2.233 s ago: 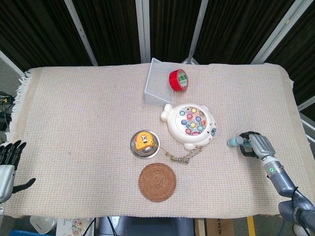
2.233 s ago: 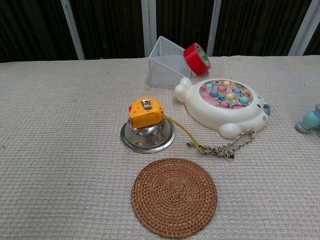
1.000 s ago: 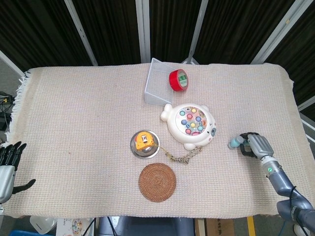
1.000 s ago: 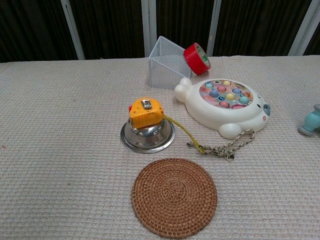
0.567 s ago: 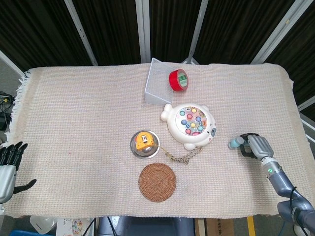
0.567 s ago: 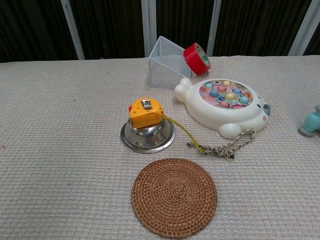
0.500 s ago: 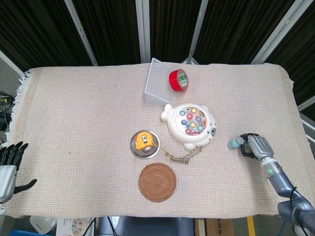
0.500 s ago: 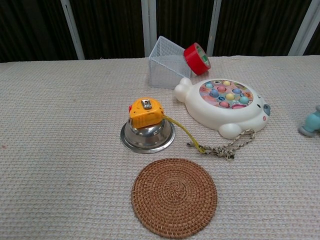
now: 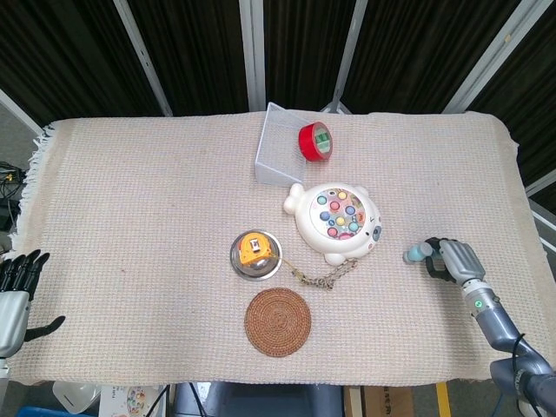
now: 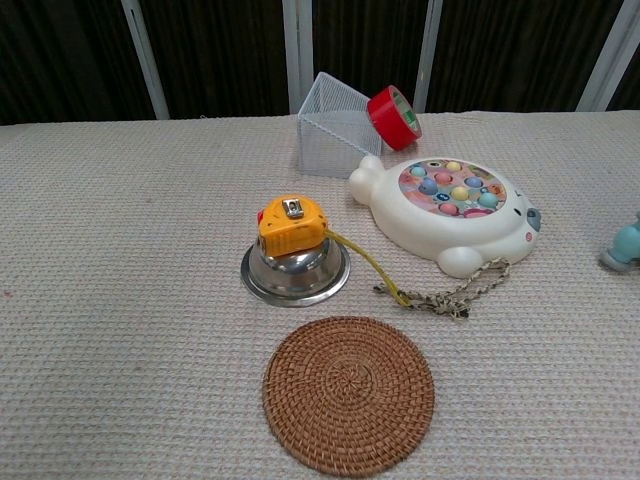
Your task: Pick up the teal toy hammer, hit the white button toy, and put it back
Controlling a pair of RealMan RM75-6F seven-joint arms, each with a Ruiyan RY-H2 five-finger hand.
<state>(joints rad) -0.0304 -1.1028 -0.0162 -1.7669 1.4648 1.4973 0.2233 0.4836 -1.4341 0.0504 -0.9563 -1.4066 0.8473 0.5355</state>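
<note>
— Over at four o'clock on the counter (image 9: 130,191), what is the right hand (image 9: 456,259) doing?
— Its fingers are wrapped around the hammer (image 9: 417,253). The teal head sticks out toward the button toy (image 9: 337,221); the handle is hidden inside the grip.
— Is the hammer touching the toy?
— No, it sits apart from it, out at the toy's four o'clock. The chest view catches only the hammer's head at the right edge, low over the cloth; whether it touches the cloth I cannot tell.
— And the left hand (image 9: 16,291)?
— Down at eight o'clock, just off the counter's edge, fingers spread and holding nothing.
— What else lies there?
— A steel bowl (image 9: 255,257) at the toy's eight o'clock, with a yellow tape measure (image 9: 254,248) resting on it. A round woven coaster (image 9: 277,321) lies at six o'clock of the bowl. A chain (image 9: 328,274) lies just beside the toy's near edge. At twelve o'clock, a clear box (image 9: 280,148) lies tipped, with a red tape roll (image 9: 316,142) leaning against it.
</note>
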